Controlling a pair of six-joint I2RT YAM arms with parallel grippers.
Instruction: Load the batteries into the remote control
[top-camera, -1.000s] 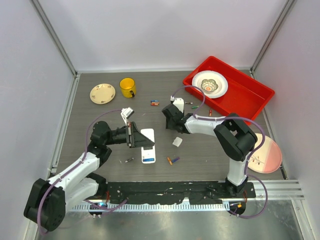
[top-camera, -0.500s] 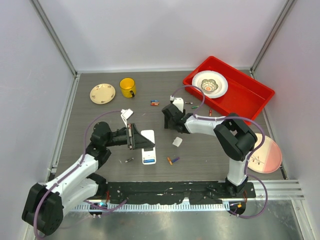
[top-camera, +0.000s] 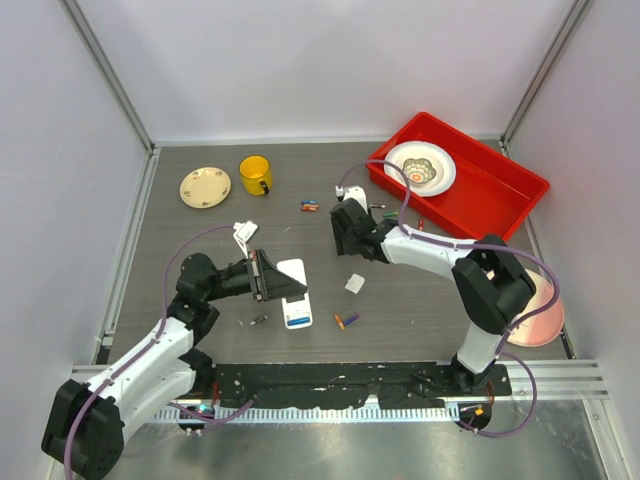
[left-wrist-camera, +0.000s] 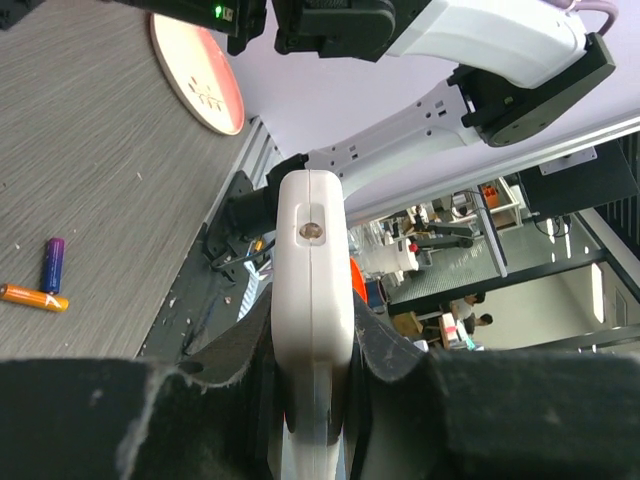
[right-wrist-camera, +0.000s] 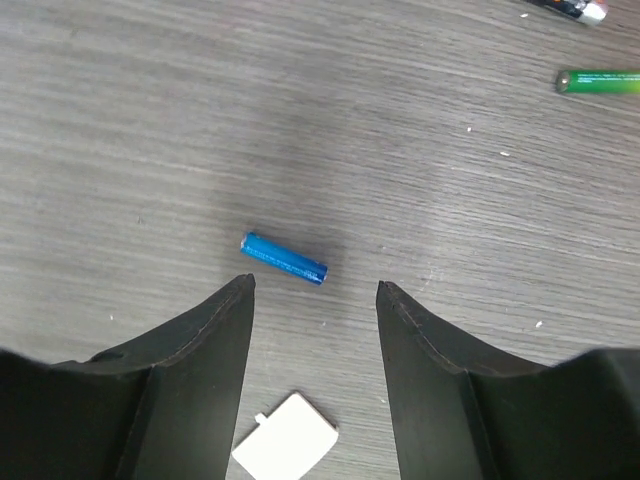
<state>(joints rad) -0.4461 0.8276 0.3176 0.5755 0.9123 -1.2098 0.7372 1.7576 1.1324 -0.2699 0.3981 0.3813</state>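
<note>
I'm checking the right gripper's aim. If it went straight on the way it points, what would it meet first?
Probably the blue battery, lying on the table just ahead of the open right gripper; depth is unclear.

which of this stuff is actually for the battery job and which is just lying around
For the job:
- slim white plastic remote control
- small blue cylindrical battery
- small orange battery
- small purple-and-blue battery
- small green battery

Just lying about:
- yellow mug
- cream patterned plate
- red plastic tray
- white patterned bowl
- round pink plate
</note>
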